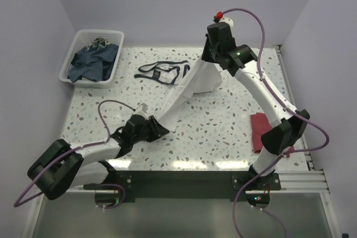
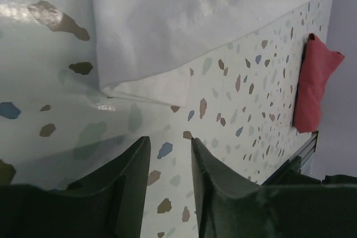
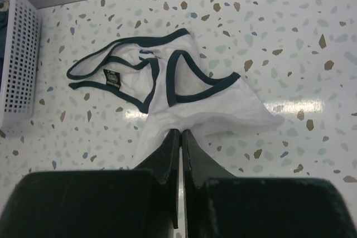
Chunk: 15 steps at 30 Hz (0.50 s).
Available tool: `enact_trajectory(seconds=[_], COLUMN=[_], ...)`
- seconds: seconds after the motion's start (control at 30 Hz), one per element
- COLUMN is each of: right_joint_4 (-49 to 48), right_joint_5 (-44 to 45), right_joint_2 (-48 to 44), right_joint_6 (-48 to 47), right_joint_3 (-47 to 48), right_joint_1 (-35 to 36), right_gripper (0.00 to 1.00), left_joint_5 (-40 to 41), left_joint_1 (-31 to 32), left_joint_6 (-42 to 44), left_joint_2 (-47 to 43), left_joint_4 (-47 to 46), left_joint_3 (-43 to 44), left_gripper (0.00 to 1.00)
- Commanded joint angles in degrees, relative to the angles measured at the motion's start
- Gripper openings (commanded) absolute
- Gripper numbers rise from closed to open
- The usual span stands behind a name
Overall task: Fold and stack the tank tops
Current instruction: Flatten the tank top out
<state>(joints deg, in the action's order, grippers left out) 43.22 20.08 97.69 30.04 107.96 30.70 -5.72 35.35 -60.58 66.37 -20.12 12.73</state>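
Right gripper (image 3: 181,135): its fingers are pressing together, pinching a bunched fold of the white cloth tank top with navy-trimmed neck and armholes (image 3: 223,101). I am reading for labels and finding one small black tag (image 3: 113,77) inside the neckline. Its pale marking is too small to make out.

From overhead I am seeing the top hanging from that grip at the far side of the speckled white table (image 1: 223,132). Its straps are lying flat on the surface and its body is stretching as a white band toward the near left.

Left gripper (image 2: 169,142): its fingers are standing apart, with bare table showing in the gap, just short of the stitched hem corner.

The plain dark red tank top (image 1: 259,132) is lying folded near the table's right edge, well apart. The white plastic lattice basket (image 1: 78,45) at the far left is holding crumpled dark blue cloth (image 1: 95,59).
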Motion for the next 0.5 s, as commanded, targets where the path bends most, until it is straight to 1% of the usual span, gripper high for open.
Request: enact_trajectory(seconds=[0.0, 0.03, 0.07, 0.1, 0.13, 0.17, 0.2, 0.23, 0.3, 0.37, 0.4, 0.47], right_joint_4=[1.3, 1.4, 1.4, 1.3, 1.3, 1.0, 0.7, 0.5, 0.5, 0.3, 0.3, 0.2], right_joint_5=[1.5, 1.7, 1.9, 2.1, 2.2, 2.0, 2.0, 1.8, 1.8, 1.5, 1.5, 1.4], right_joint_2=[0.8, 0.9, 0.9, 0.8, 0.7, 0.5, 0.3, 0.2, 0.0, 0.0, 0.0, -0.3], right_joint_6=[-2.2, -2.3, -2.4, -2.4, -2.4, -2.4, -2.4, -2.4, -2.4, -2.4, -2.4, -2.5], right_joint_3=[5.8, 6.0, 6.1, 6.1, 5.9, 5.2, 4.9, 4.5, 4.2, 4.1, 4.1, 4.0], right_joint_1=[-0.4, -0.4, -0.4, -0.4, -0.5, -0.5, -0.5, -0.5, -0.6, -0.8, -0.9, -1.2], right_gripper=[0.00, 0.00, 0.00, 0.00, 0.00, 0.00, 0.00, 0.00, 0.00, 0.00, 0.00, 0.00], left_joint_5=[6.9, 8.9, 11.0, 15.4, 17.9, 21.9, 22.9, 23.5, 26.4, 30.1, 31.0, 33.0], left_joint_1=[4.5, 7.2, 8.6, 9.9, 12.3, 13.2, 13.9, 14.9, 16.1, 17.6, 18.0, 19.0], left_joint_6=[-3.2, -3.5, -3.7, -4.3, -4.9, -5.8, -7.2, -7.9, -10.6, -13.4, -15.8, -18.5], left_joint_2=[5.1, 6.0, 6.7, 8.8, 10.0, 11.2, 13.8, 14.8, 17.4, 20.2, 21.2, 22.9], left_joint_4=[-0.4, 1.6, 3.4, 5.9, 12.4, 15.6, 18.1, 21.9, 24.7, 30.7, 35.1, 39.9], left_joint_3=[6.5, 9.2, 10.7, 12.6, 16.9, 19.1, 20.7, 23.5, 25.6, 29.4, 30.8, 34.6], left_gripper=[0.43, 0.47, 0.51, 0.57, 0.60, 0.62, 0.64, 0.64, 0.64, 0.65, 0.64, 0.59])
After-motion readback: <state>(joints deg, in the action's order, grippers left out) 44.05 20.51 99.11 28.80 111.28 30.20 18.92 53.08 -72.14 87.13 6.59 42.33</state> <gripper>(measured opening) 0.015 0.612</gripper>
